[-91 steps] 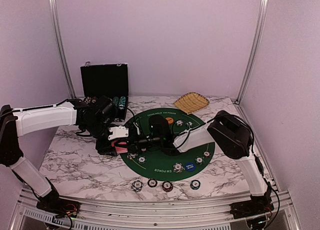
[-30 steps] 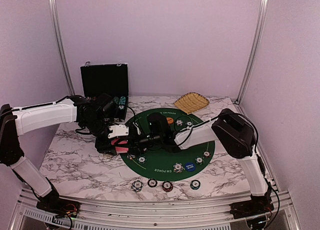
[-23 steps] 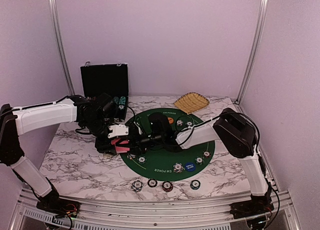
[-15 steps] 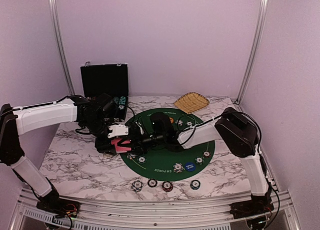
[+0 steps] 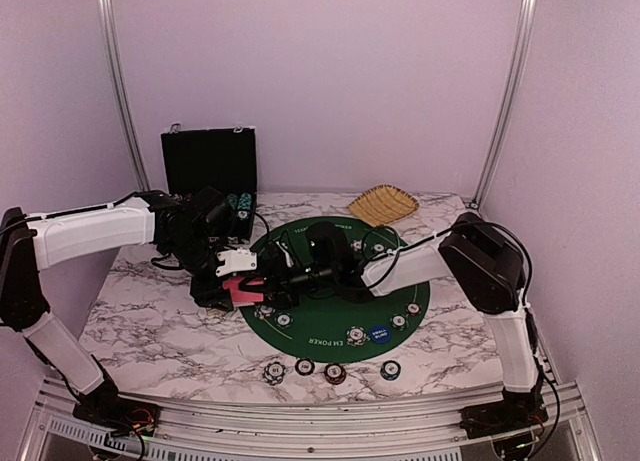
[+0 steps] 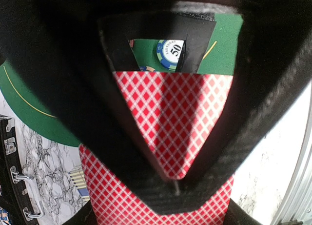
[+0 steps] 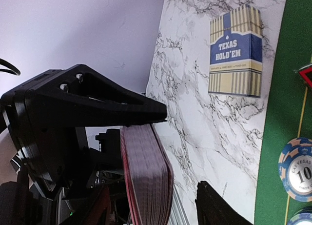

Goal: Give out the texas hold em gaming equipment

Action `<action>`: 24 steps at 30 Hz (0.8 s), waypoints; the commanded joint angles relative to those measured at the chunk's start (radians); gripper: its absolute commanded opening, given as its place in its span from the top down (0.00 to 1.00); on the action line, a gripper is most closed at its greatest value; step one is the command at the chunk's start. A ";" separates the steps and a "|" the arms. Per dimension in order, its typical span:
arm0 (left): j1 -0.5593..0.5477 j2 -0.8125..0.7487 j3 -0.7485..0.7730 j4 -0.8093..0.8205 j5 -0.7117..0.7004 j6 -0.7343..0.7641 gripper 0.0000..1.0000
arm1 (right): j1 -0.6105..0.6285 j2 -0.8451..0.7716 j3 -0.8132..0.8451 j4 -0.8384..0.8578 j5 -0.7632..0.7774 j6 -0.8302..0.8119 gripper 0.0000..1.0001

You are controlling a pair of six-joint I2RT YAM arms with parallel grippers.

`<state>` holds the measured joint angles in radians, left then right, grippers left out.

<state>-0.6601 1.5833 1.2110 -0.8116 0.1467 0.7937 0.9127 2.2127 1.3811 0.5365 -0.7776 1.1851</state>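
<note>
Two fingers of your left gripper (image 5: 238, 279) are clamped on the deck of red-backed cards (image 6: 168, 122), one finger per side edge, deck standing on edge & off the surface. Right gripper (image 7: 152, 187): fingers parted, one each side of the deck's free end; no contact seen, nothing grasped. Deck position: over the left rim of the green mat (image 5: 312, 326), where mat meets marble table (image 5: 150, 321). Left wrist view, past the deck: a 50 chip (image 6: 170, 51) flat on the mat. Right wrist view: card box (image 7: 236, 51), marked Texas Hold'em, flat on the marble just beside the mat edge. Further out, on the mat's near part: blue button (image 5: 378, 333). On marble near the front edge: four chips (image 5: 304, 367) in a row. Back of table: basket (image 5: 383, 205) right of ctr, open black case (image 5: 210, 166) at left.
</note>
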 commanded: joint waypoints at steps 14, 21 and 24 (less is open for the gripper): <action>0.008 0.006 0.038 -0.011 0.006 -0.013 0.85 | -0.022 -0.108 -0.070 -0.002 -0.003 -0.031 0.57; 0.013 0.010 0.040 -0.011 -0.001 -0.014 0.85 | -0.022 -0.128 -0.095 0.003 -0.003 -0.032 0.73; 0.014 0.012 0.041 -0.011 -0.002 -0.014 0.85 | -0.022 -0.137 -0.102 0.005 -0.003 -0.034 0.78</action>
<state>-0.6537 1.5841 1.2182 -0.8120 0.1444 0.7887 0.8928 2.1334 1.2846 0.5224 -0.7784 1.1648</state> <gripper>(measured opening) 0.664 0.256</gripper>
